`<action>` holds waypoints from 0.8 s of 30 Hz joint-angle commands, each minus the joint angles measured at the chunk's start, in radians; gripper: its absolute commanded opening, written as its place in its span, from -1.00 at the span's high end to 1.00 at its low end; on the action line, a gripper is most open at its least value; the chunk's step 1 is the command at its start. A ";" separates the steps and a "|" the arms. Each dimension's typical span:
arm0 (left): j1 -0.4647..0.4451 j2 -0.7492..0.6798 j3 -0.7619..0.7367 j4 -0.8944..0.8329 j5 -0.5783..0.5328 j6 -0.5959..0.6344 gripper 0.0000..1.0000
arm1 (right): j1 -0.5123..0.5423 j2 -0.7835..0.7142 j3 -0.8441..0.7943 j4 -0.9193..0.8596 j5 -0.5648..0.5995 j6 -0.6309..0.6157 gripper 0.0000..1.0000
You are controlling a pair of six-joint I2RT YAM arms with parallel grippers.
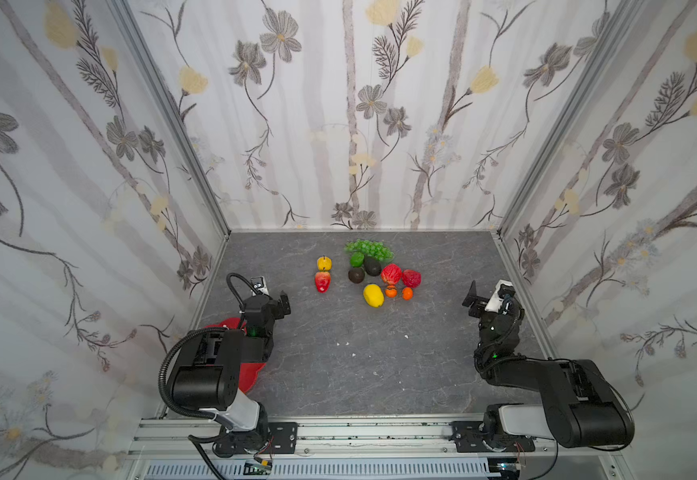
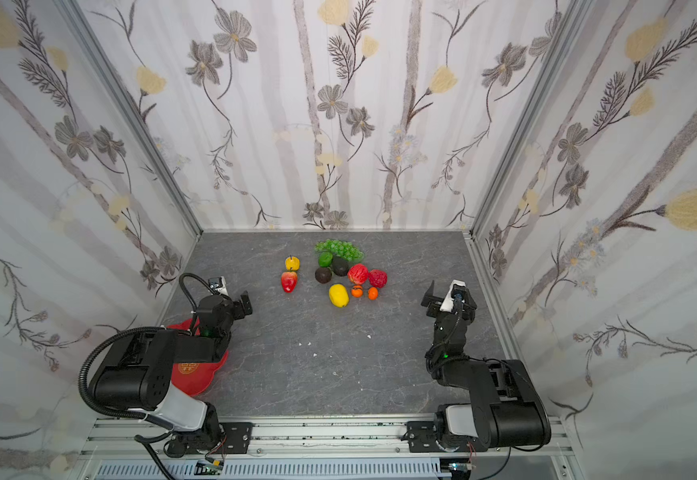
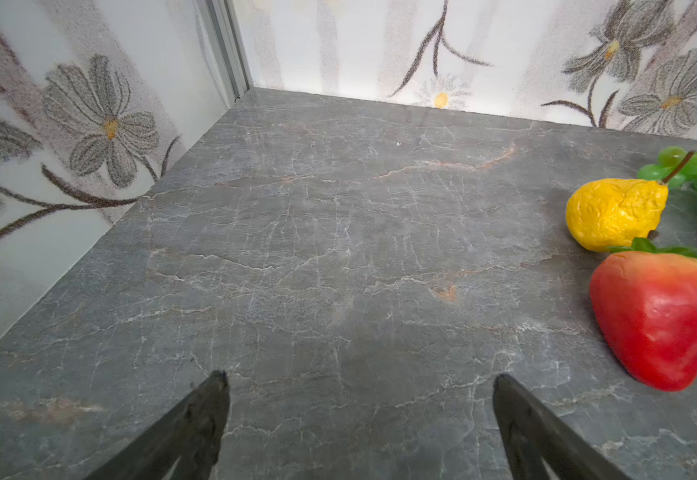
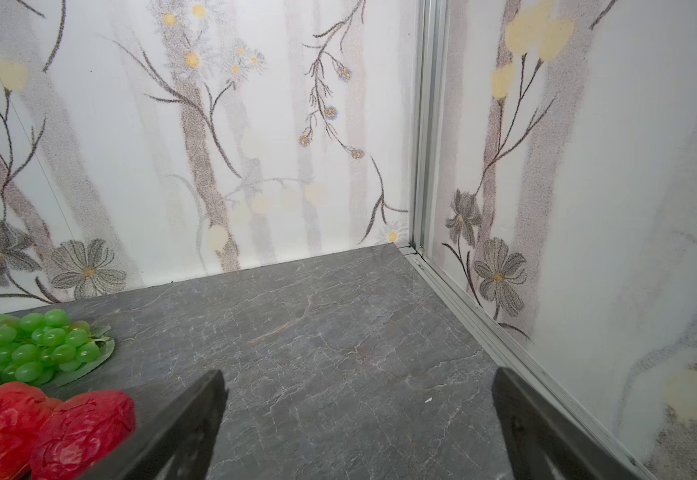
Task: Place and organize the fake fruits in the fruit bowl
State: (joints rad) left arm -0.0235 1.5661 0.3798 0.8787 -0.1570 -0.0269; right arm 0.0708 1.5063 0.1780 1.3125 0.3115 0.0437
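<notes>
— While the left gripper (image 3: 359,376) and right gripper (image 4: 359,372) gape empty, where are the glossy plastic fruits (image 1: 372,267)?
— Clustered near the grey stone-look counter's (image 1: 359,353) far edge; scalloped red plastic bowl (image 2: 202,380) at its left edge, under the left arm (image 2: 197,347).

- The table top (image 3: 338,249) looks like matt grey stone, finely veined.
- The pear (image 3: 613,214) has crinkled, shiny yellow skin.
- The strawberry (image 3: 662,320) is smooth, glossy plastic.
- The grapes (image 4: 31,345) are translucent and glossy.
- The fruit bowl (image 2: 207,376) is smooth red plastic.
</notes>
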 commanded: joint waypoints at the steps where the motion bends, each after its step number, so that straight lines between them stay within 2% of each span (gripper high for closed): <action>1: 0.000 0.001 0.001 0.044 -0.005 -0.004 -1.00 | 0.001 0.002 0.004 0.036 -0.017 -0.007 -0.99; 22: -0.001 -0.002 0.002 0.050 -0.002 0.000 -1.00 | 0.001 -0.001 -0.001 0.042 -0.018 -0.008 -0.99; 24: -0.010 -0.053 0.005 0.000 0.015 0.019 -1.00 | 0.007 -0.007 -0.027 0.086 -0.061 -0.033 -0.99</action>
State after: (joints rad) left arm -0.0269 1.5517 0.3798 0.8688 -0.1566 -0.0265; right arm 0.0711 1.5043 0.1684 1.3212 0.2955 0.0422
